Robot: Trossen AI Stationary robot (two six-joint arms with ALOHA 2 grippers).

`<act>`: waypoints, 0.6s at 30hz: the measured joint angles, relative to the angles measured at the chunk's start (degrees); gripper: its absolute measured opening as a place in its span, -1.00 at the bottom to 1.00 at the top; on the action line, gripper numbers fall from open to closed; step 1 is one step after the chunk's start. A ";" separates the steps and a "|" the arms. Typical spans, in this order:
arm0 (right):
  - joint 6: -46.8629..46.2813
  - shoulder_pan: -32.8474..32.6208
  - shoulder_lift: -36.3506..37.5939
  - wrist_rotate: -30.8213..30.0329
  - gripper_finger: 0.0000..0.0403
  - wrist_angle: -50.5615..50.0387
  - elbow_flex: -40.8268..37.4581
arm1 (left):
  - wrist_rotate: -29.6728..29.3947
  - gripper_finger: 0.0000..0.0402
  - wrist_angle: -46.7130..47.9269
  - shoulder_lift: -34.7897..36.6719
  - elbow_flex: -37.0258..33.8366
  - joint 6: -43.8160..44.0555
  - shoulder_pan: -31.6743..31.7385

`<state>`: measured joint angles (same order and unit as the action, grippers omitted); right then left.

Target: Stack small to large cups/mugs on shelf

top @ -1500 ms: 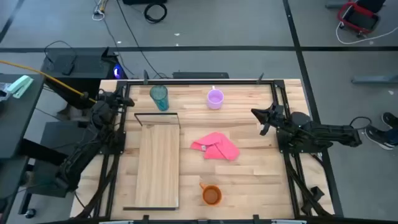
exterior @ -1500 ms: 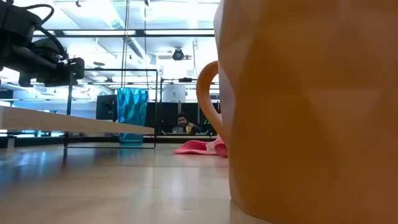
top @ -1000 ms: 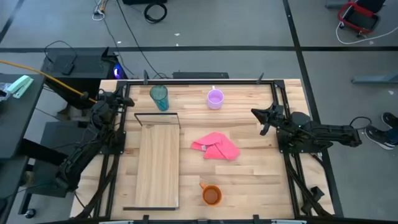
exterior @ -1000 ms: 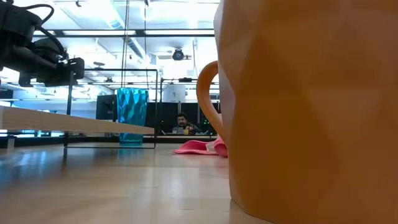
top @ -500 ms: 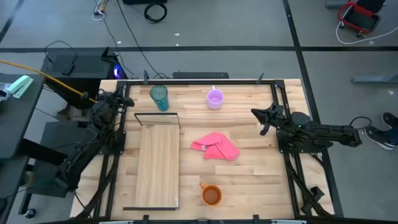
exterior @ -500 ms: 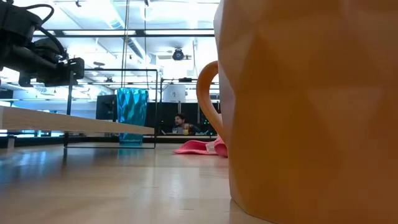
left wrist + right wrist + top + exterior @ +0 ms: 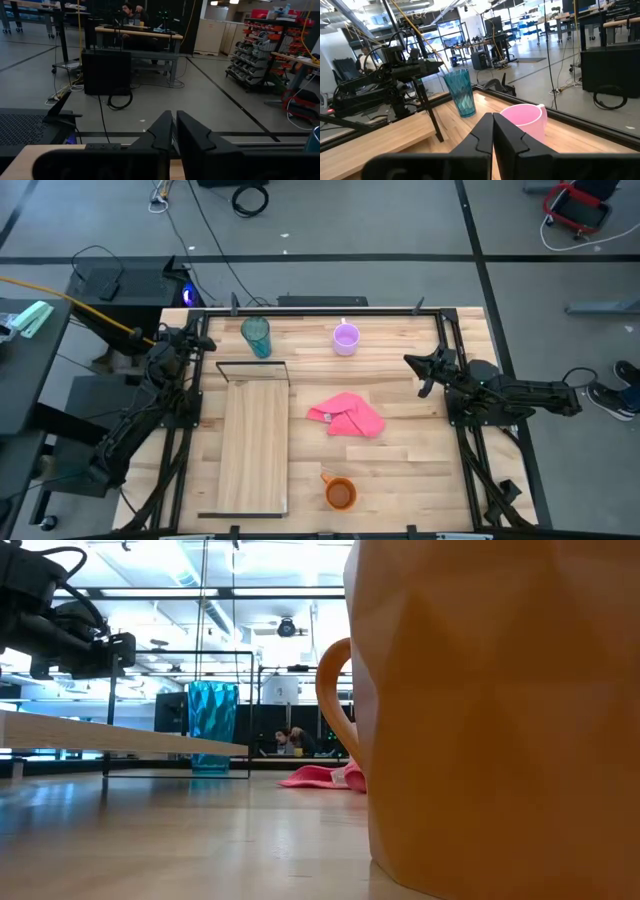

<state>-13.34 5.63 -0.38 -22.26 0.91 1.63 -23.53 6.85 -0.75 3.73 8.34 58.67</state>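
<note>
A translucent teal tumbler (image 7: 256,337) stands upright at the table's far left, just beyond the shelf's wire end. A lilac mug (image 7: 346,339) stands at the far middle. An orange mug (image 7: 340,494) stands near the front edge and fills the low view (image 7: 490,710). The light-wood shelf (image 7: 253,445) lies on the left half of the table, its black wire frame (image 7: 252,370) at the far end. My left gripper (image 7: 207,343) hovers shut at the far left corner. My right gripper (image 7: 410,361) hovers shut at the right side. Both are empty.
A crumpled pink cloth (image 7: 348,416) lies at the table's middle, between the shelf and my right arm. Black frame rails (image 7: 455,380) run along the table's sides. A person shows in the room beyond the table (image 7: 287,741).
</note>
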 joint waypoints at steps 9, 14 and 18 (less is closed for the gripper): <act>0.00 -0.02 -0.01 0.00 -0.92 0.02 0.00 | -0.02 -0.86 -1.58 0.01 -0.16 -0.02 0.00; -0.02 -0.02 -0.01 0.02 -0.92 0.00 0.01 | -0.04 -0.87 -5.78 0.02 -0.38 1.01 0.00; 0.01 -0.01 -0.01 0.00 -0.92 0.02 0.00 | -0.02 -0.84 -6.15 0.00 -0.37 10.01 0.00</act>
<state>-13.33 5.62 -0.39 -22.26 0.93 1.63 -23.55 0.71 -0.75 3.36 18.35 58.67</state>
